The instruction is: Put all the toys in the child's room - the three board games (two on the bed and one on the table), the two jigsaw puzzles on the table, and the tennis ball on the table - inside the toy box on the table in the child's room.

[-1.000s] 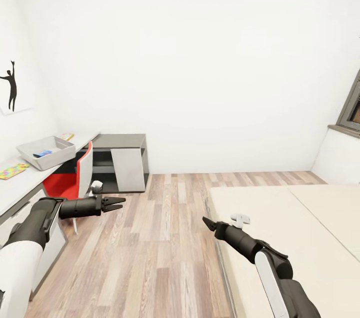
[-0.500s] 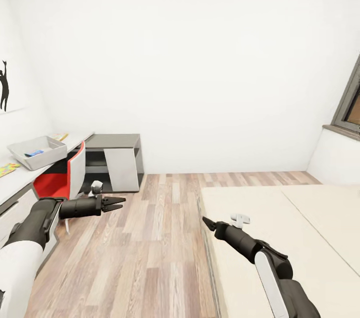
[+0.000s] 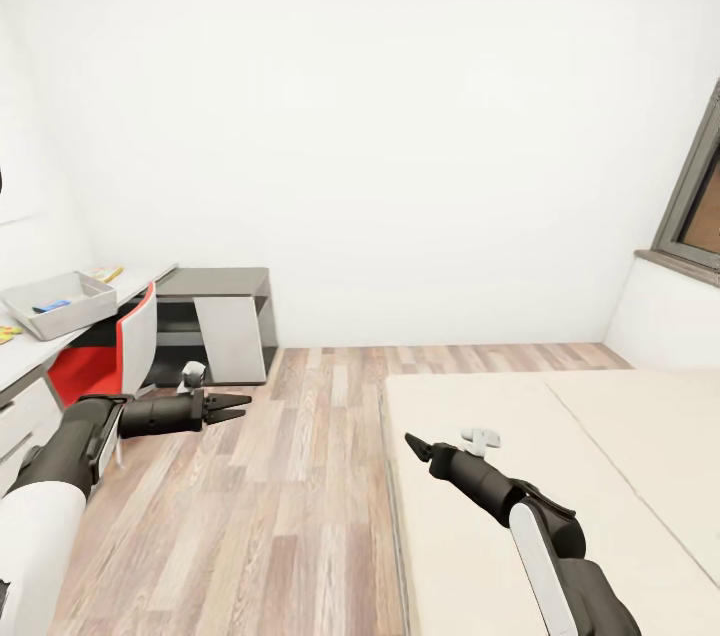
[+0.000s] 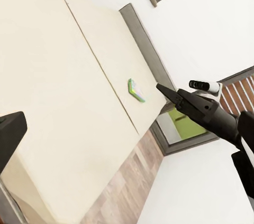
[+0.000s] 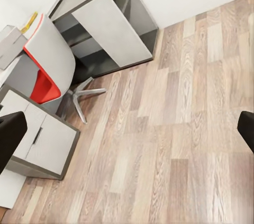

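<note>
On the far side of the bed point(image 4: 63, 92), near its grey frame, lies a thin board game point(image 4: 136, 90) with a green edge. It looks light, stiff and slick-sided; pinching a long edge seems wisest. The left gripper point(image 3: 228, 407) has its fingers slightly apart, holding nothing; the right gripper point(image 3: 416, 446) is empty too.

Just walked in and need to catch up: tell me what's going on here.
The robot is in the child's room between the table and the bed, and nothing is being handled. The left hand hangs over the wood floor with its fingers apart; the right hand hangs by the bed's edge. The grey toy box sits on the table beside a red chair. In the left wrist view, one board game lies on the bed.
</note>
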Tool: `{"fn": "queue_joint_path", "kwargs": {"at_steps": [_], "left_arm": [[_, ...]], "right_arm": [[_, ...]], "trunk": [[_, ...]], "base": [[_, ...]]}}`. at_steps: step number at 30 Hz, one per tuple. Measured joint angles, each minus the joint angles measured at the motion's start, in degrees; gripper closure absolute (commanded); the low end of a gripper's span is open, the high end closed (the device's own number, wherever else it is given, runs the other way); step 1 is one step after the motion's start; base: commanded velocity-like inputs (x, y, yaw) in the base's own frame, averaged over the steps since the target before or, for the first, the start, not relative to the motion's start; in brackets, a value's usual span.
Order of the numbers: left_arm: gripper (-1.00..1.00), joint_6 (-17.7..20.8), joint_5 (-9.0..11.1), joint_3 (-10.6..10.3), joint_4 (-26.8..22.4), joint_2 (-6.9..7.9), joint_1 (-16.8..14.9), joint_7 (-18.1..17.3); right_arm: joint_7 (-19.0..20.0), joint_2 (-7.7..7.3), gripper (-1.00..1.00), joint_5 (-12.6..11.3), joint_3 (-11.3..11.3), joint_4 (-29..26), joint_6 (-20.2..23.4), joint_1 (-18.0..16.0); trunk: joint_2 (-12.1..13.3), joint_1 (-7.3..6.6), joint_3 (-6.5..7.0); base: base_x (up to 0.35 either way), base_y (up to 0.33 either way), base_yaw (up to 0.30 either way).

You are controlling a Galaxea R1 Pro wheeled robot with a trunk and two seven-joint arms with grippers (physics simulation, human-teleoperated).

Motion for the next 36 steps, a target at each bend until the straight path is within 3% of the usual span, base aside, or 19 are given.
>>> {"fn": "queue_joint_path", "kwargs": {"at_steps": [20, 36], "left_arm": [[-1.00, 0.00, 0.00, 0.00, 0.00, 0.00, 0.00, 0.00], [-1.00, 0.00, 0.00, 0.00, 0.00, 0.00, 0.01, 0.00]], "right_arm": [[0.00, 0.00, -1.00, 0.00, 0.00, 0.00, 0.00, 0.01], [0.00, -0.01, -1.00, 0.00, 0.00, 0.01, 0.04, 0.02]], "trunk": [[0.00, 0.00, 0.00], [-0.01, 0.00, 0.00]], "base": [[0.000, -0.237, 0.000], [0.024, -0.051, 0.000]]}}
